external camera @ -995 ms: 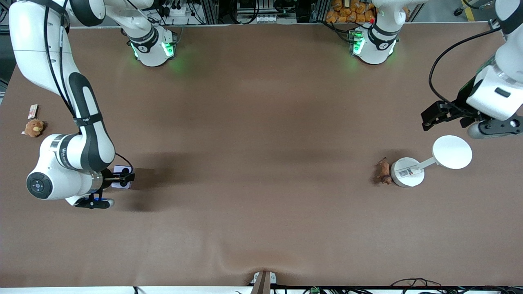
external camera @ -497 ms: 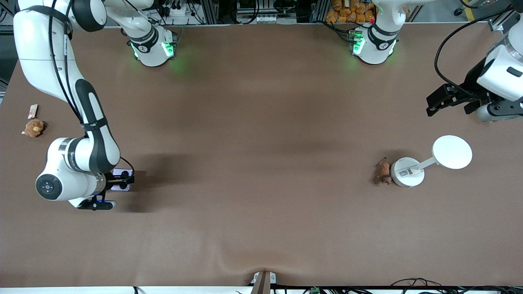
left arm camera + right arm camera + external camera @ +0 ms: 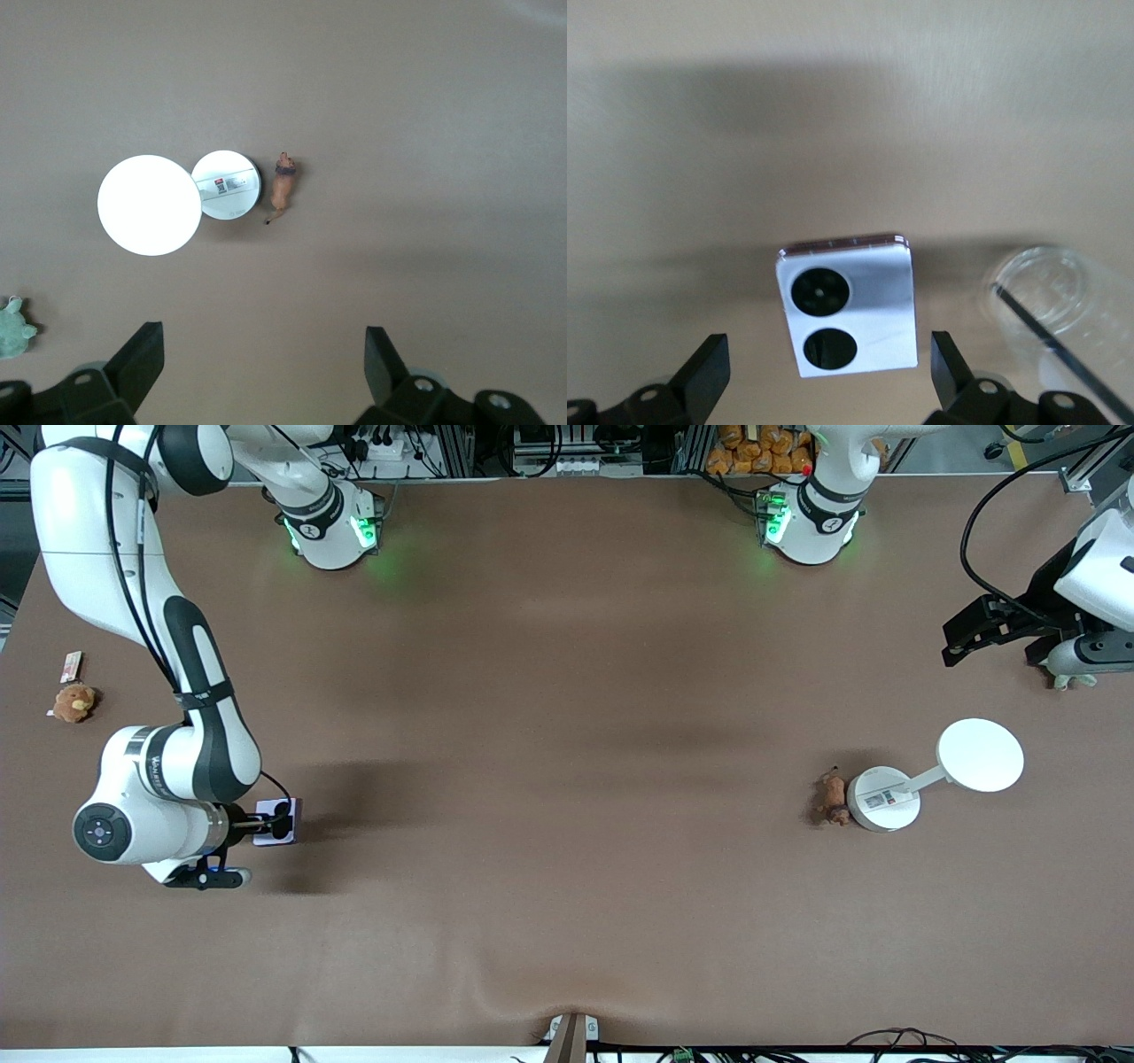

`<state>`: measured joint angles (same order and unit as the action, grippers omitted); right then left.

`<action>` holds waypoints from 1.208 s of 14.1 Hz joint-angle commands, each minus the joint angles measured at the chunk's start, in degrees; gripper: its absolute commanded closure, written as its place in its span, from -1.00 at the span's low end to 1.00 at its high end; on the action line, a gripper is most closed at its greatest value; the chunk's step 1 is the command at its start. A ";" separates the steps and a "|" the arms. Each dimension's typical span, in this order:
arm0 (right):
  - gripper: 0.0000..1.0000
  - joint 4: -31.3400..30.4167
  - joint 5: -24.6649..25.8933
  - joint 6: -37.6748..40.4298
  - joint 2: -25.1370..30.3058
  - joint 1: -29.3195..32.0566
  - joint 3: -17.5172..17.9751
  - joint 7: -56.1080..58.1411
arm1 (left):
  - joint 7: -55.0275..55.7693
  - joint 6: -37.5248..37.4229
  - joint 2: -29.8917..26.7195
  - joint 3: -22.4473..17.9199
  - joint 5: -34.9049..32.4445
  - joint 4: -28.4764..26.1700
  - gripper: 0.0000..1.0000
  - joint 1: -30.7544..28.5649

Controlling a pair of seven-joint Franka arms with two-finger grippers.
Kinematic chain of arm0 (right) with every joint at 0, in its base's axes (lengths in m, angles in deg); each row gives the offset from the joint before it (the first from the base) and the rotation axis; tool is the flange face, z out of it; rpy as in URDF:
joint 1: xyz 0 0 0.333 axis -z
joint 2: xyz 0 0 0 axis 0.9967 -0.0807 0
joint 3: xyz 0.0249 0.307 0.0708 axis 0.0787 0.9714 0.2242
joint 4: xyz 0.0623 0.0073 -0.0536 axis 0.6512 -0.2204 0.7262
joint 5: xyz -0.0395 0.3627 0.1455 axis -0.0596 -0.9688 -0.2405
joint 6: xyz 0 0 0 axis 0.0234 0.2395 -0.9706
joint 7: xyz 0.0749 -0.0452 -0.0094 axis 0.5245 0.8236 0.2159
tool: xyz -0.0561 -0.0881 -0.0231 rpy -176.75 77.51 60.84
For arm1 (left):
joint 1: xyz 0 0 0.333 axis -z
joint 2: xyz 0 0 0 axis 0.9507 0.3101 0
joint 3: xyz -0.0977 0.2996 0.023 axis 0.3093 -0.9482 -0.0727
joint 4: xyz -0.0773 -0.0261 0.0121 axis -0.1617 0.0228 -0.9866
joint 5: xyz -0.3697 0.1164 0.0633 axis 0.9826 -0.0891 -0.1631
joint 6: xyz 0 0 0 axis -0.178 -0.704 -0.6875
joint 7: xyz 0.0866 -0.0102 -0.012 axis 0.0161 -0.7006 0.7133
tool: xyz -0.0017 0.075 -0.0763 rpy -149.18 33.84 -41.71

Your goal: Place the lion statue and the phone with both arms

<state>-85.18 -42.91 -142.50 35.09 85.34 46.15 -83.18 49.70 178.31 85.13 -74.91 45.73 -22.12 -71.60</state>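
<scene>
The lavender phone (image 3: pixel 276 821) lies face up on the brown table near the right arm's end, its two black circles showing in the right wrist view (image 3: pixel 849 305). My right gripper (image 3: pixel 282 822) is open right over it, a finger on each side, not closed on it (image 3: pixel 828 354). The small brown lion statue (image 3: pixel 832 797) lies against a white round base (image 3: pixel 883 799) near the left arm's end; it also shows in the left wrist view (image 3: pixel 283 184). My left gripper (image 3: pixel 955 646) is open and empty, high over the table edge at that end (image 3: pixel 261 341).
A white disc (image 3: pixel 980 755) on a short stalk joins the round base. A green plush turtle (image 3: pixel 1074 682) lies under the left wrist. A brown plush toy (image 3: pixel 73 702) and a small card (image 3: pixel 71 665) lie at the right arm's end. A clear round thing (image 3: pixel 1063 301) lies beside the phone.
The left gripper has risen and drawn back toward its end of the table, uncovering the turtle. The right wrist has shifted slightly, and the phone now shows a little nearer the front camera.
</scene>
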 commanded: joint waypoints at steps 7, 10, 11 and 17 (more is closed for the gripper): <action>-1.00 4.19 0.23 8.52 13.19 -0.14 0.88 -0.40 | -1.08 -1.73 -1.32 0.03 1.00 -1.04 -1.00 0.37; -1.00 4.01 0.23 16.69 22.06 0.03 0.88 -0.40 | -0.99 -1.99 -1.49 0.03 1.00 -0.68 -1.00 0.37; -1.00 3.75 0.23 19.59 24.96 0.03 0.88 -0.40 | -0.99 -1.99 -1.49 0.03 1.00 -0.94 -1.00 0.29; -1.00 -9.33 0.14 24.88 43.95 0.12 0.35 -2.59 | -0.99 -1.64 -1.14 -0.32 1.09 -0.60 -1.00 0.11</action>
<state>-86.75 -42.94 -117.15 72.29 85.25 46.63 -83.98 49.68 176.94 84.86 -74.80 45.74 -22.40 -71.10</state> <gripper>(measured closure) 0.000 0.000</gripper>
